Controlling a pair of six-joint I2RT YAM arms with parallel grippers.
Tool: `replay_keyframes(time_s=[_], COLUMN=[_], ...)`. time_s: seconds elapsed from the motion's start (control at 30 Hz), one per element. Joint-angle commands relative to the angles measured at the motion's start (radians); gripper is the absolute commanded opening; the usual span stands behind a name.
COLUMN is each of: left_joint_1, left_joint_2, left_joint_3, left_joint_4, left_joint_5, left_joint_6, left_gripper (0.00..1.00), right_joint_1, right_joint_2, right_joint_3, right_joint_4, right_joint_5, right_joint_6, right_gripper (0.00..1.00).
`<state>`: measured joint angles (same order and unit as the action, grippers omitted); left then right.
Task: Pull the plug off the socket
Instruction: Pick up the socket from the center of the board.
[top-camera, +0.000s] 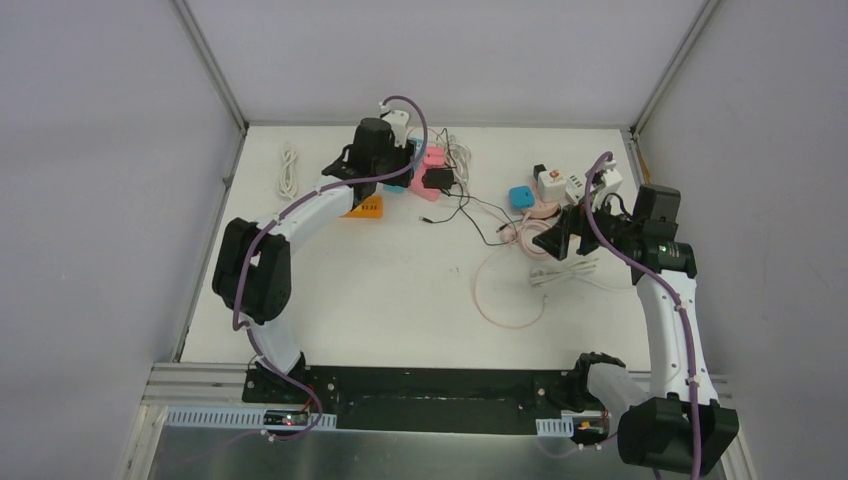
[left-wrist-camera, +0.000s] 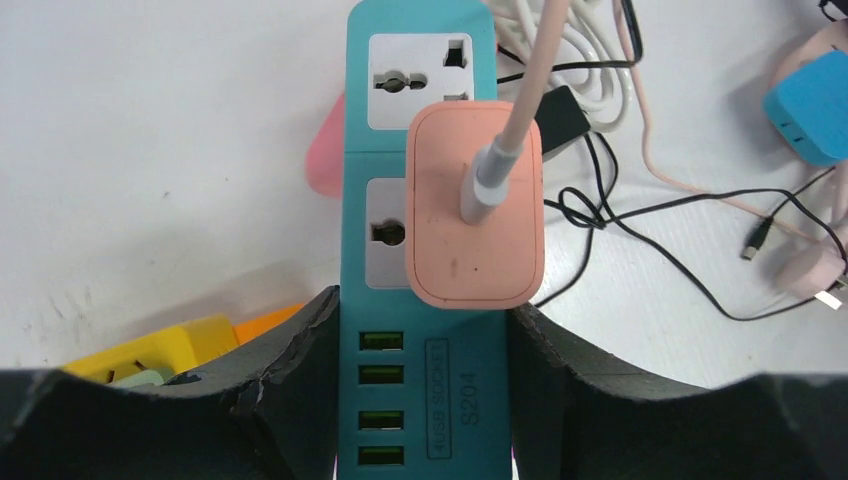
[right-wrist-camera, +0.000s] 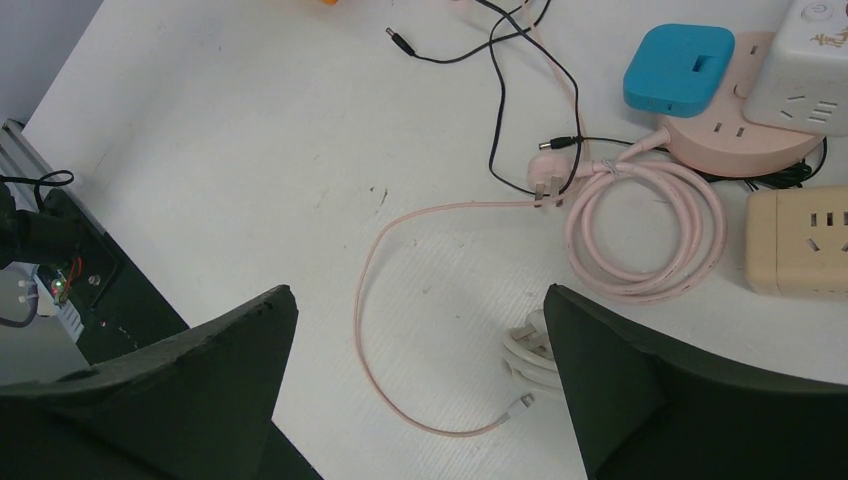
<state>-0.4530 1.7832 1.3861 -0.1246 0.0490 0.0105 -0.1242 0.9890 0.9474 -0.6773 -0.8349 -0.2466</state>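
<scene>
While my left gripper (left-wrist-camera: 423, 300) pinched the teal strip (left-wrist-camera: 470, 400) by its sides near the far edge, pink plug (left-wrist-camera: 475, 230) sat plugged into it just past my fingertips (left-wrist-camera: 300, 345), right gripper (right-wrist-camera: 417, 295) hung near the right edge, jaws spread, above a coiled cable (right-wrist-camera: 712, 225).

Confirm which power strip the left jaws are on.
The teal power strip with USB ports and the pink adapter plugged in; the left jaws press its sides. The round pink strip and the beige strip lie by the right arm.
</scene>
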Motion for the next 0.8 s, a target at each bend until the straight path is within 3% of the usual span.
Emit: replay_keyframes(time_s=[0.0, 0.37, 0.77], left_joint_1=[-0.015, -0.029, -0.032], left_joint_2=[-0.098, -0.254, -0.288], left_joint_3=[-0.029, -0.102, -0.034], left_joint_4=[0.066, 0.068, 0.035], left_joint_5=[-0.002, 0.017, 0.031], left_joint_6=[-0.009, -0.072, -0.107], left_gripper=[0.0, 0.0, 0.0], right_joint_1=[-0.01, -0.012, -0.012], right_joint_2=[-0.019, -0.023, -0.029], right_joint_3=[0.004, 0.004, 0.005], right_joint_4=[0.015, 0.015, 0.015], right_joint_5=[-0.015, -0.021, -0.024], right_joint_6=[-0.022, -0.019, -0.016], right_gripper=[1.0, 1.0, 1.0])
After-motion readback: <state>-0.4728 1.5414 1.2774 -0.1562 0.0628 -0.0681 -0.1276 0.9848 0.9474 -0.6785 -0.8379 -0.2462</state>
